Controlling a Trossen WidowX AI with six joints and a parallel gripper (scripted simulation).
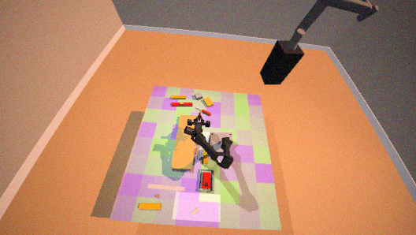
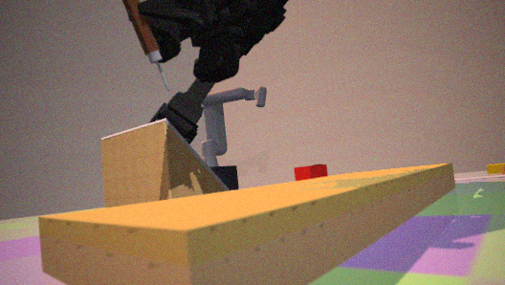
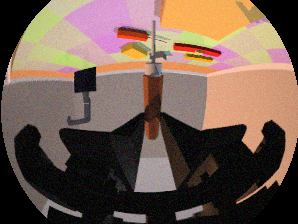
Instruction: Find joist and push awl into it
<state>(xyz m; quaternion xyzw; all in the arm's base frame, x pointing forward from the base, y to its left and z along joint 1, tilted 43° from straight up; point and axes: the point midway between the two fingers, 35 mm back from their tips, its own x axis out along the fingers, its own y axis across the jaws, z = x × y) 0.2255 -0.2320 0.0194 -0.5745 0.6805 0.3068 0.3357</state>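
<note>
My gripper [image 1: 199, 117] [image 2: 152, 35] [image 3: 152, 116] is shut on the awl's brown handle. The awl [image 2: 143, 29] [image 3: 152, 97] has its thin metal tip free; in the exterior view it points down and is somewhat tilted, high above the surfaces. The floor panel [image 1: 183, 151] [image 2: 239, 210] [image 3: 200, 17] is a long orange-yellow board; in the top view the gripper is over its far end. The red stud finder [image 1: 206, 178] lies in the small grey tray [image 1: 200, 182] near the panel's near right end. No hole can be made out on the panel. The joist is hidden.
Beyond the panel's far end lie a red-handled tool [image 1: 206, 112] [image 3: 132, 34], a red level [image 1: 181, 104] [image 3: 197, 50], a yellow block [image 1: 208, 102] [image 3: 134, 50] and an orange bar [image 1: 178, 97]. A wooden wedge-shaped block [image 2: 134, 167] stands beside the panel. Another orange bar [image 1: 150, 206] lies near the front.
</note>
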